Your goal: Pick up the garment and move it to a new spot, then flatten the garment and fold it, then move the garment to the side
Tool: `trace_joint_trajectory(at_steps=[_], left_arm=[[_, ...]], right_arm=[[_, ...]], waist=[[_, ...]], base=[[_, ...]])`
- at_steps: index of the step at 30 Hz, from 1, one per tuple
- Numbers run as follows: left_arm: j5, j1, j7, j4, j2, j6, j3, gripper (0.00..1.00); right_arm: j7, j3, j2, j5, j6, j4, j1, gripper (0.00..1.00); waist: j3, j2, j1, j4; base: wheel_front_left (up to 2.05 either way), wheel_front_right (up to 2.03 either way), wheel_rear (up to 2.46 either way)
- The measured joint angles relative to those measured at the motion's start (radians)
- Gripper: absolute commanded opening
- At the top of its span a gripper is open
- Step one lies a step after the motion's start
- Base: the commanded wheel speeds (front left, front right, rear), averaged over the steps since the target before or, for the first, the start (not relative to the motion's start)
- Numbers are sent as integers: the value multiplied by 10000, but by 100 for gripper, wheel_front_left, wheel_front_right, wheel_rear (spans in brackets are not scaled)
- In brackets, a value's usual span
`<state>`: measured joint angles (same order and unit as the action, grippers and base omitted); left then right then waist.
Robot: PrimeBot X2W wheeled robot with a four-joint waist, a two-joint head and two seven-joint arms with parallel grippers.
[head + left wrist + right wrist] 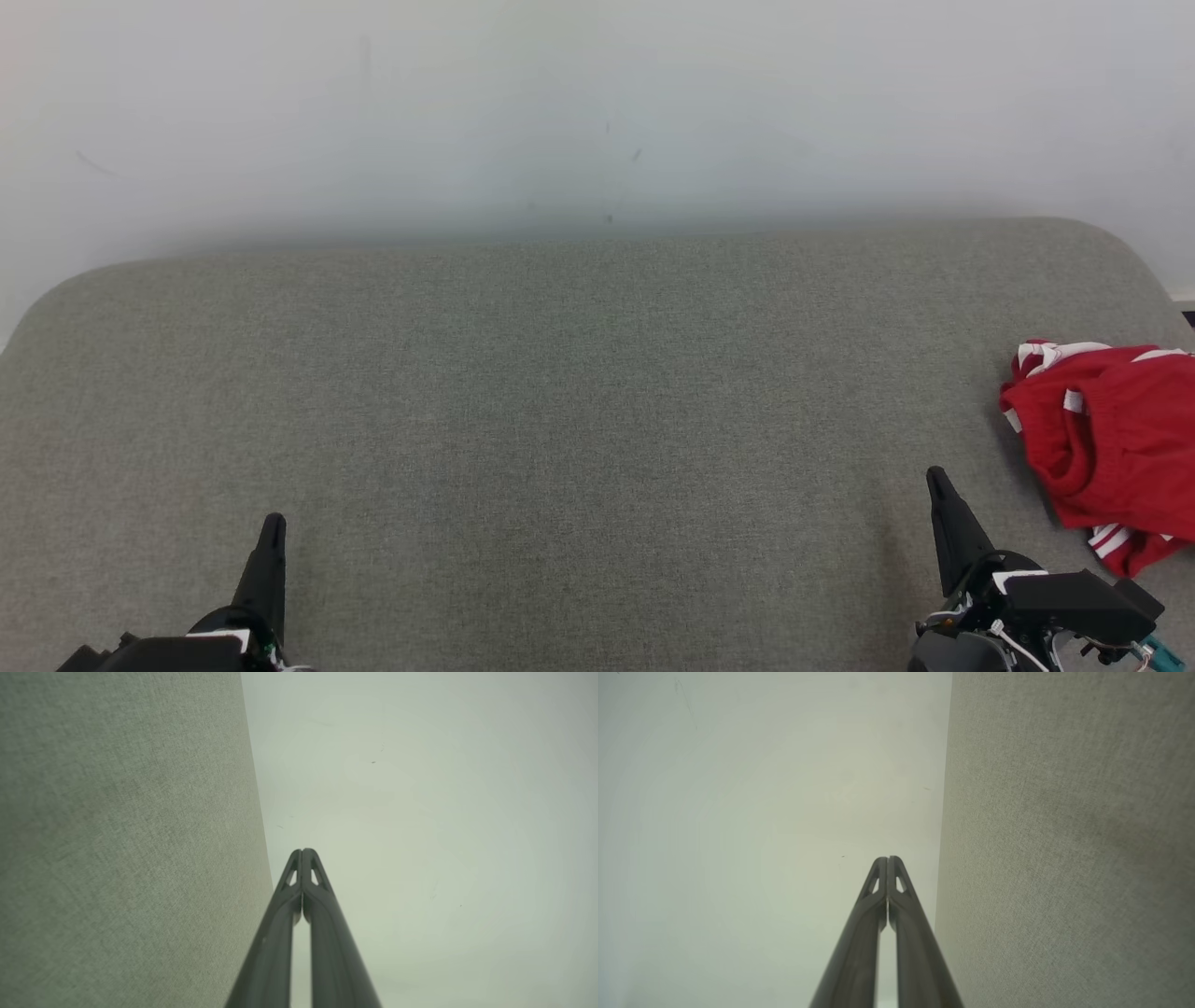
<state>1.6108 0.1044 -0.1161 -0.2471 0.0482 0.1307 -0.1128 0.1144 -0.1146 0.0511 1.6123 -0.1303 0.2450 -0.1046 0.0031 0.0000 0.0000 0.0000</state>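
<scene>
The garment (1111, 439), red with white stripes, is lying crumpled on the grey counter (560, 392) at its right side, running past the right edge of the head view. The right claw (936, 478) is sitting near it, just to its left and apart from it, touching nothing. The left claw (273, 523) is sitting well apart from the garment at the lower left, over bare counter. Both claws are showing clenched and empty: in each wrist view the two dark fingers (322, 933) are pressing tip to tip with nothing between them. Both are pointing toward the white wall (597, 112) that is rising behind the counter's far edge. In each wrist view the counter's woven cloth is running down one side and the pale wall is taking up the other.
</scene>
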Motion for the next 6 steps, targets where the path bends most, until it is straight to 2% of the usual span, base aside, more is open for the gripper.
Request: trace_joint_trajectory(at_steps=[6], left_arm=[[0,0,0,0,0,0,0,0]], right_arm=[[0,0,0,0,0,0,0,0]], waist=[[0,0,0,0]], base=[[0,0,0]])
